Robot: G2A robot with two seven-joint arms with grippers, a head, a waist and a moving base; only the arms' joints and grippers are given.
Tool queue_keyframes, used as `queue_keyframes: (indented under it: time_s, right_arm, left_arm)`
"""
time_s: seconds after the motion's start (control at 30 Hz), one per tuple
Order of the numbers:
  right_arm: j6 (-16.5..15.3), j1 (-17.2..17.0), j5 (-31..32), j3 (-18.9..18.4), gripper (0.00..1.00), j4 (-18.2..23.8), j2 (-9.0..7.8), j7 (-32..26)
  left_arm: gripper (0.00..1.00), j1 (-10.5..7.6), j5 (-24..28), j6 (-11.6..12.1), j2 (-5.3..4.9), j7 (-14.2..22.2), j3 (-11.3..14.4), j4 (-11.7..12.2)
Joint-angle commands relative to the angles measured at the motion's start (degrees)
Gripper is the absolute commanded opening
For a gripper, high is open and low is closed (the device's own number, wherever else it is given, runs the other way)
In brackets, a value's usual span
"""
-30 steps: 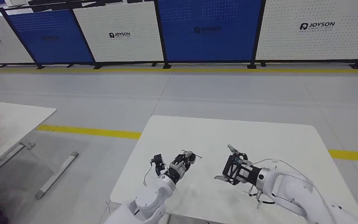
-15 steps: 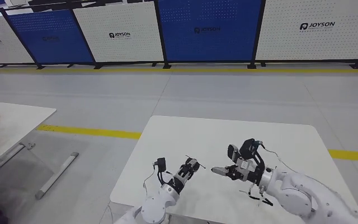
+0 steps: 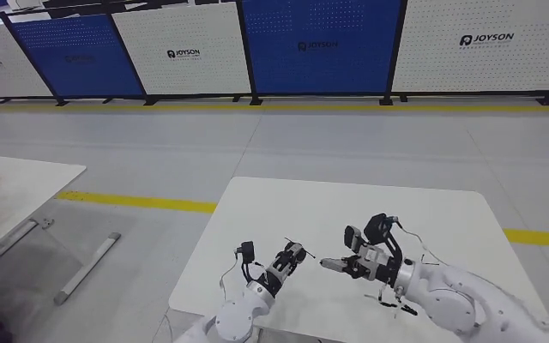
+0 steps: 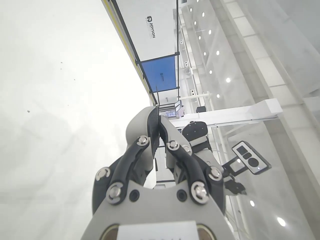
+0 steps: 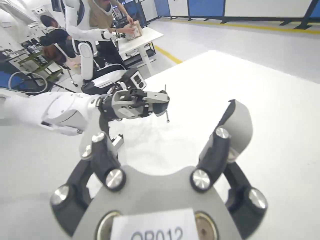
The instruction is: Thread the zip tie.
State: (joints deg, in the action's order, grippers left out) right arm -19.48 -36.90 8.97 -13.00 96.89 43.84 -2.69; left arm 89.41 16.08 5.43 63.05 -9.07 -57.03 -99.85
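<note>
Zip tie (image 5: 167, 116) clamped crosswise in left pincer (image 5: 165, 102), both ends protruding.

Matt white table (image 3: 429, 214), thin black plastic zip tie (image 5: 167, 116), left gripper (image 4: 159, 116) — ribbed black rubbery pads (image 4: 154, 128), shiny metal rivets (image 4: 141, 139).

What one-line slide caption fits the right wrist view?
Open right gripper faces the left gripper, shut on a thin black plastic zip tie, over the white rectangular table.
</note>
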Motion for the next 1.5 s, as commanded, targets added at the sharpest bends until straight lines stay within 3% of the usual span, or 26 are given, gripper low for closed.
queue_keyframes:
  time_s: [0.0, 0.13, 0.27, 0.4, 0.47, 1.1, 1.17, 1.3, 1.4, 1.47]
  right_arm:
    - [0.0, -0.06, -5.91, -0.7, 1.0, 0.07, 0.12, -3.86]
    - [0.0, -1.32, -16.56, -3.96, 1.0, -1.11, 0.37, -11.54]
    - [0.0, -3.91, -23.2, -9.54, 1.0, -3.68, 1.55, -20.7]
    - [0.0, -6.83, -28.01, -14.96, 1.0, -7.98, 4.43, -30.09]
    - [0.0, -7.66, -33.07, -17.32, 1.0, -13.33, 6.91, -37.46]
    - [0.0, -8.45, -33.17, -17.43, 1.0, -14.04, 7.18, -38.25]
    - [0.0, -8.66, -33.1, -17.49, 1.0, -15.5, 7.71, -39.29]
    - [0.0, -9.49, -39.12, -19.75, 1.0, -17.92, 9.5, -45.07]
    - [0.0, -10.54, -39.16, -22.05, 1.0, -18.83, 11.42, -48.8]
    - [0.0, -10.68, -40.62, -23.35, 1.0, -21.65, 13.15, -52.84]
  left_arm:
    - [0.0, -0.28, 0.14, -0.35, 0.09, 0.03, -0.24, -0.16]
    - [0.0, 0.35, -0.38, -1.57, 0.01, 0.29, -1.49, -1.26]
    - [0.0, 2.51, -0.48, -3.09, -0.44, 0.89, -4.18, -4.88]
    - [0.0, 4.78, 0.43, -3.98, -0.69, 1.35, -6.18, -9.03]
    - [0.0, 5.08, 1.19, -4.49, -0.68, 1.57, -6.42, -9.57]
    - [0.0, 5.08, 1.19, -4.49, -0.68, 1.57, -6.42, -9.57]
    - [0.0, 5.08, 1.19, -4.49, -0.68, 1.57, -6.42, -9.57]
    - [0.0, 4.96, 1.07, -4.47, -0.63, 1.7, -6.31, -9.43]
    - [0.0, 4.79, -0.38, -4.44, -0.41, 1.55, -5.52, -9.25]
    - [0.0, 4.74, -1.95, -4.7, -0.25, 1.28, -4.76, -9.21]
